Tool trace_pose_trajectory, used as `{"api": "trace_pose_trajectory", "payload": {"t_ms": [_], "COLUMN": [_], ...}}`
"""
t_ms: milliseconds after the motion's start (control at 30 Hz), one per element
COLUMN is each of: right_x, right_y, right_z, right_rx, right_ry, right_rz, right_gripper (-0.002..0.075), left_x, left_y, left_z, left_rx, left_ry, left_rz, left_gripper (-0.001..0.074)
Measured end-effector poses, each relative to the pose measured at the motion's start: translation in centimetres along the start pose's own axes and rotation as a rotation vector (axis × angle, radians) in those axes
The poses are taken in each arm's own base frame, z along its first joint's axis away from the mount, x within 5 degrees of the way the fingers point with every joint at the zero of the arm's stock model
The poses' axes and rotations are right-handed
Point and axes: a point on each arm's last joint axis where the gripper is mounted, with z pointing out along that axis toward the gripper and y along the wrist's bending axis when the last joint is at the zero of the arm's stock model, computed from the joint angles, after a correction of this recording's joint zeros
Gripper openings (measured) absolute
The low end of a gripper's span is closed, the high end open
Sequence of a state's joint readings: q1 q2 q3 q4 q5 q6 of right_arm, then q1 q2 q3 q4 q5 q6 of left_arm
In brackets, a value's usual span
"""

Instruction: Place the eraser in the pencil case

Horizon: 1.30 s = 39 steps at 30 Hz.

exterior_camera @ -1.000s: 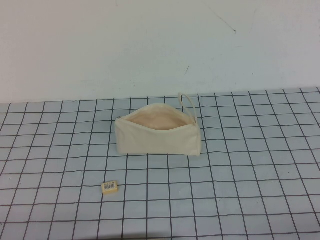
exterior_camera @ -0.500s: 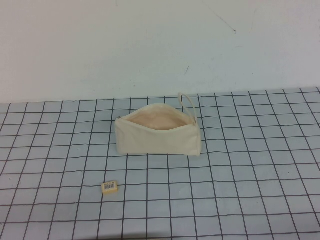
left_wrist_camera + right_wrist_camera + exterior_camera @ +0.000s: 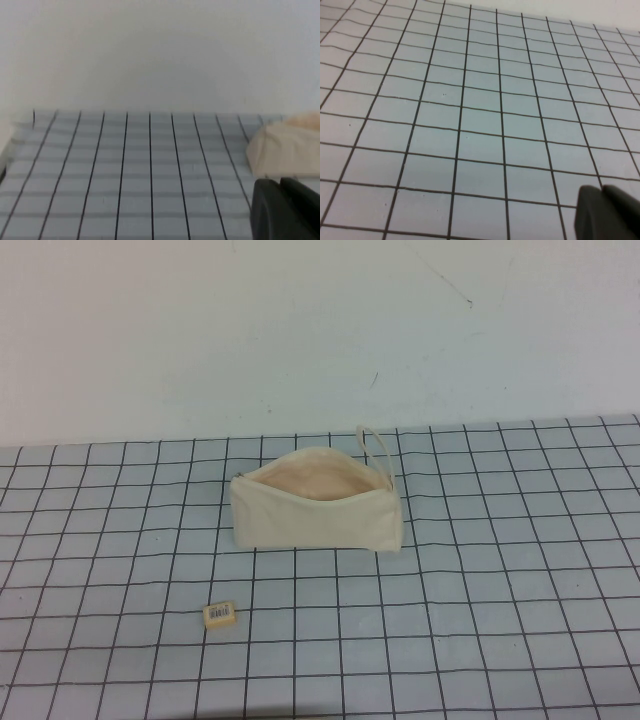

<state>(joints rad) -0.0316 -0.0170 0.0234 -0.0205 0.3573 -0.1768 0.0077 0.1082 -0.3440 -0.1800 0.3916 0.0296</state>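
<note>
Lying flat on the gridded table cover, the eraser sits well in front of the pencil case, nearer the robot and off toward the case's left end. The left gripper has risen over the past second; eraser and case are exactly where they were, and no arm has entered the high view. For the task, that means the pick has not begun.

The pencil case stands with its mouth open upward, pinkish lining showing, and its loop strap at the right end. That gap looks wide enough to drop the eraser in from above.

The left gripper shows only as a dark edge at the corner of its wrist view, with the case's cream fabric just beyond it; its fingers are shut. The right gripper is likewise a dark sliver over bare grid, away from the case, its fingers shut too.

The left arm is probably better placed to reach the eraser.
</note>
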Motion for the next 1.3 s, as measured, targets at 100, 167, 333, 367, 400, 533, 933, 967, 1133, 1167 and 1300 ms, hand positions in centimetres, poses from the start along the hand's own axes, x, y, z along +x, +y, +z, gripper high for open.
{"api": "trace_pose_trajectory", "payload": {"t_ms": [100, 167, 333, 367, 400, 533, 933, 967, 1133, 1167, 1300], "right_x": [0.0, 0.0, 0.0, 0.0, 0.0, 0.0, 0.0, 0.0, 0.0, 0.0, 0.0], "right_y": [0.0, 0.0, 0.0, 0.0, 0.0, 0.0, 0.0, 0.0, 0.0, 0.0, 0.0], "right_z": [0.0, 0.0, 0.0, 0.0, 0.0, 0.0, 0.0, 0.0, 0.0, 0.0, 0.0], "right_rx": [0.000, 0.000, 0.000, 0.000, 0.000, 0.000, 0.000, 0.000, 0.000, 0.000, 0.000], "right_ry": [0.000, 0.000, 0.000, 0.000, 0.000, 0.000, 0.000, 0.000, 0.000, 0.000, 0.000], "right_rz": [0.000, 0.000, 0.000, 0.000, 0.000, 0.000, 0.000, 0.000, 0.000, 0.000, 0.000], "right_gripper": [-0.0001, -0.0001, -0.0001, -0.0001, -0.0001, -0.0001, -0.0001, -0.0001, -0.0001, -0.0001, -0.0001], "left_x": [-0.7, -1.0, -0.5, -0.5, -0.4, -1.6, -2.2, -1.8, 1.2, 1.5, 2.7], "left_y": [-0.2, -0.2, -1.2, -1.9, -2.4, -4.2, -5.3, -5.8, -7.9, -8.1, -8.9], "left_z": [0.5, 1.1, 3.4, 4.0, 4.4, 7.5, 19.7, 20.6, 24.7, 25.2, 26.8], "left_rx": [-0.004, -0.010, 0.097, 0.164, 0.228, 0.426, 0.415, 0.413, 0.307, 0.300, 0.301], "left_ry": [0.199, 0.260, 0.416, 0.476, 0.533, 0.658, 0.794, 0.821, 0.977, 0.984, 1.000], "left_rz": [0.017, 0.021, -0.088, -0.098, -0.087, -0.061, 0.161, 0.200, 0.366, 0.382, 0.432], "left_gripper": [-0.0001, -0.0001, -0.0001, -0.0001, -0.0001, -0.0001, -0.0001, -0.0001, 0.0046, 0.0064, 0.0193]}}
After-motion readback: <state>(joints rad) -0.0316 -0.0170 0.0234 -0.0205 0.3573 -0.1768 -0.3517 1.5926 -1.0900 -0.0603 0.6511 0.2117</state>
